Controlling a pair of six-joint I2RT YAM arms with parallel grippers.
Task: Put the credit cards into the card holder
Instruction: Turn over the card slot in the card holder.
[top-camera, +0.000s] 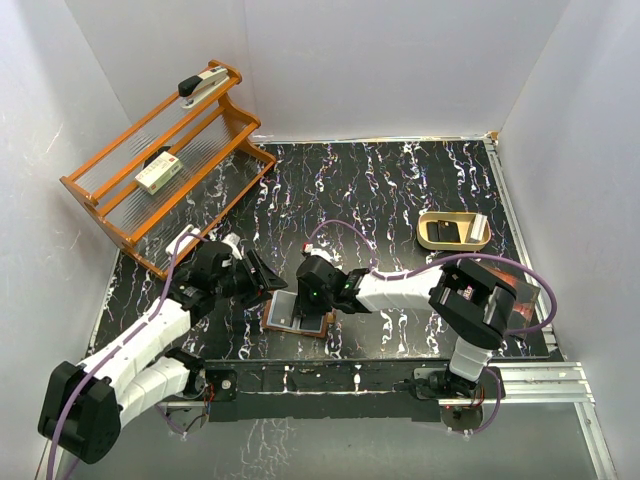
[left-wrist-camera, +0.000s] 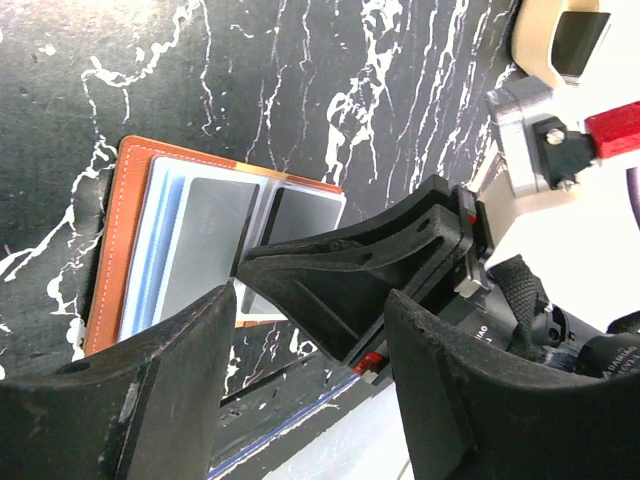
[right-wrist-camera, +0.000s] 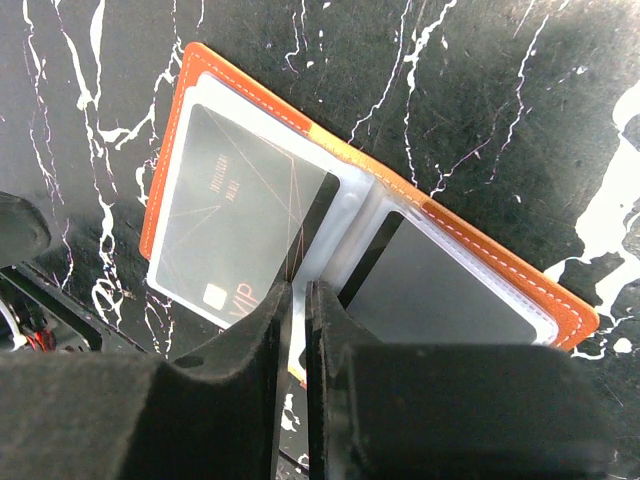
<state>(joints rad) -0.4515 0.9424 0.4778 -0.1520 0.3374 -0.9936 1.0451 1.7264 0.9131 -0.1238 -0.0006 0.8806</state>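
Brown leather bifold card holder (left-wrist-camera: 110, 250) lies spread on the black marbled tabletop (top-camera: 400, 190), with a grey plastic card (right-wrist-camera: 240, 210) and a darker card (right-wrist-camera: 440, 290) sleeved. At its fold, right gripper (right-wrist-camera: 300, 290) jaws are nearly closed, probably pinning it flat. Alongside, left gripper (left-wrist-camera: 312, 320) jaws are agape and empty.

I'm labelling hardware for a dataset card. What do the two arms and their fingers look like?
Both the left arm and right arm have white link shells and black joint housings. A purple cable loops along each. The fingers are matte black, broad and wedge-shaped.
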